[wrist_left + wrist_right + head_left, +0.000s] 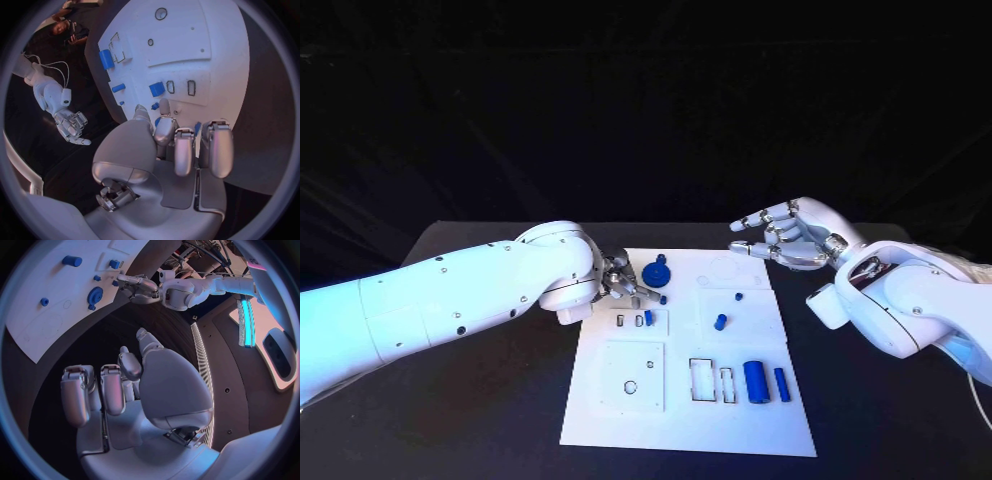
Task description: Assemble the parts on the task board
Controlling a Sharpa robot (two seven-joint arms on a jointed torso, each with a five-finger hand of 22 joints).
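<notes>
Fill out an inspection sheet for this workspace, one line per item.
Surface: black table, bare around the board.
Job's things: white task board; two blue cylinders lie at its right side, a round blue part near its far edge, smaller blue parts mid-board.
Clutter: nothing seen.
Robot hands: left robot hand over the board's left part, fingers at a small blue part; right robot hand raised beside the board, holding nothing.
Cables: nothing seen on the table.
Surroundings: dark backdrop.

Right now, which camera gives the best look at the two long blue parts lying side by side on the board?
The head view: the two long blue parts lie unobstructed near the task board's right edge. The left wrist view shows one at an angle; I can't identify them in the right wrist view.
</notes>
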